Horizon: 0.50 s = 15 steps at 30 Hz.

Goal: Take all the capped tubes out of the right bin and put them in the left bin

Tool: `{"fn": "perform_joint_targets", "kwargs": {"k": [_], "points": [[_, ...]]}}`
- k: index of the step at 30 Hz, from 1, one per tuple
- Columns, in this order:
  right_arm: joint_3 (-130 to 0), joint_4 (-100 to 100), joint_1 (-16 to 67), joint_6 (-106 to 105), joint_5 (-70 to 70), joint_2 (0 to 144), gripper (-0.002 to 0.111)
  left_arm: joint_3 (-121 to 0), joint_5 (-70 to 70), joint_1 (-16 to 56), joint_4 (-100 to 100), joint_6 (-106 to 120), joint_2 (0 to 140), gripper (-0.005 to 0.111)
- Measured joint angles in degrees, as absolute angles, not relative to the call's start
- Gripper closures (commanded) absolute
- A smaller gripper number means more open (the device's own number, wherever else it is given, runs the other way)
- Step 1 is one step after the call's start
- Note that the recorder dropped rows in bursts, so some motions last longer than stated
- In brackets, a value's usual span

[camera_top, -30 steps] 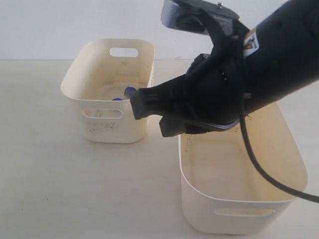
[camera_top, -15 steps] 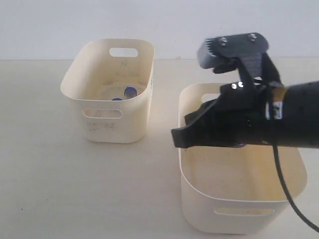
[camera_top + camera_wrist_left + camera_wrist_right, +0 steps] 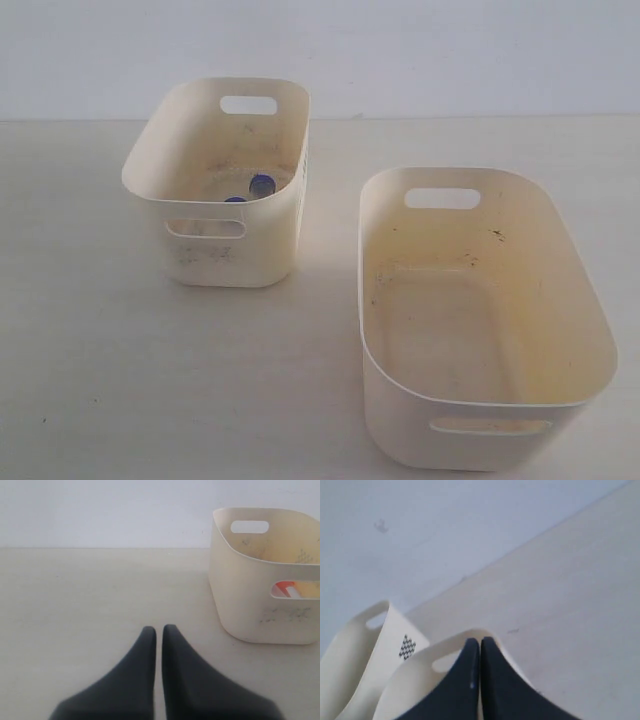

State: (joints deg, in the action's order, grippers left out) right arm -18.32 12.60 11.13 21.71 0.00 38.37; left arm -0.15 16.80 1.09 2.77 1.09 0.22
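Observation:
The left bin holds capped tubes: two blue caps show above its floor. An orange-red cap shows through the bin's front cut-out in the left wrist view. The right bin shows only its stained yellowish floor, with no tube in it. Neither gripper appears in the exterior view. My left gripper is shut and empty, low over the table, apart from the left bin. My right gripper is shut and empty, its tips high over the table, clear of the right bin; the left bin lies beyond.
Both bins stand on a pale wooden table before a white wall. A small checkered mark sits on the left bin's outer side. A gap of table separates the two bins.
The right arm, which hung over the right bin and between the bins, has pulled back to the right and left the exterior view. The bins and tubes have not moved.

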Motion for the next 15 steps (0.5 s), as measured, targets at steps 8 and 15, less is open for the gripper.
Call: {"fn": "perform_joint_targets", "kwargs": {"k": [8, 15], "points": [[-5.14, 12.6, 1.67, 15.46, -1.35, 18.59, 0.108, -0.15, 16.8, 1.09, 2.77, 1.09, 0.22, 0.103], [-0.41, 12.59, 1.18, 10.78, -1.46, 5.94, 0.108, -0.15, 16.8, 1.09, 2.77, 1.09, 0.22, 0.103]]}}
